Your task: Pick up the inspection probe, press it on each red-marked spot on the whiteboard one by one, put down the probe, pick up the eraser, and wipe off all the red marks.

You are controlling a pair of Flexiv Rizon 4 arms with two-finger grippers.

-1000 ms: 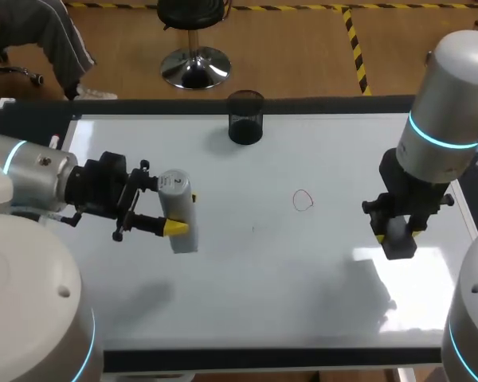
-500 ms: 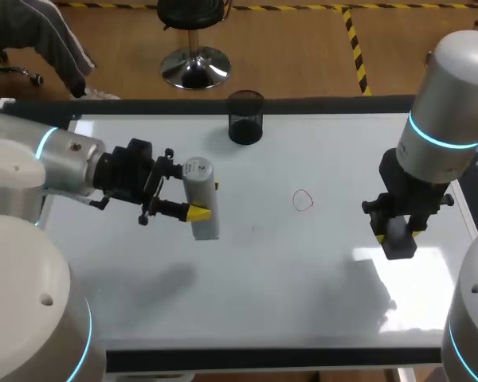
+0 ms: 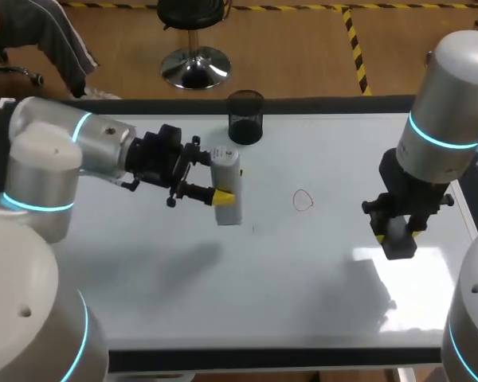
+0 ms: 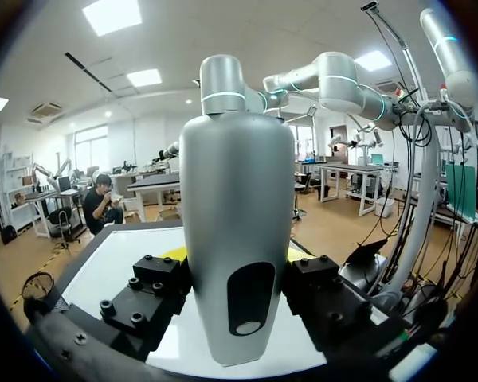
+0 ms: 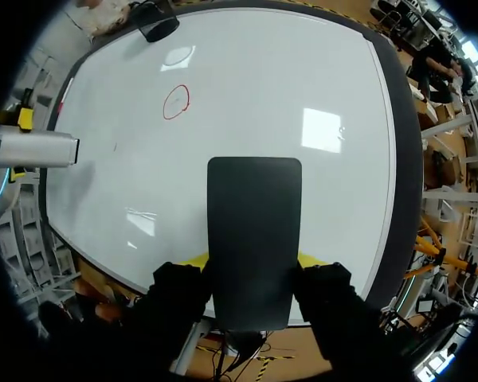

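My left gripper (image 3: 223, 196) is shut on the grey inspection probe (image 3: 226, 189), held above the whiteboard (image 3: 303, 286) left of its middle. In the left wrist view the probe (image 4: 235, 223) stands between the fingers of the left gripper (image 4: 235, 267). One red circle (image 3: 303, 200) is drawn on the board to the right of the probe, some way from it. At the board's right side, my right gripper (image 3: 398, 235) is shut on the dark eraser (image 3: 399, 241). The right wrist view shows the eraser (image 5: 253, 239) in the right gripper (image 5: 253, 267), with the red circle (image 5: 176, 102) and the probe (image 5: 36, 149) ahead.
A black cup (image 3: 245, 117) stands at the board's far edge, behind the probe. The board's dark frame (image 3: 263, 360) runs along the near side.
My left arm has carried the probe to the right and slightly away from me, nearer the red circle. The right arm and eraser have stayed still.
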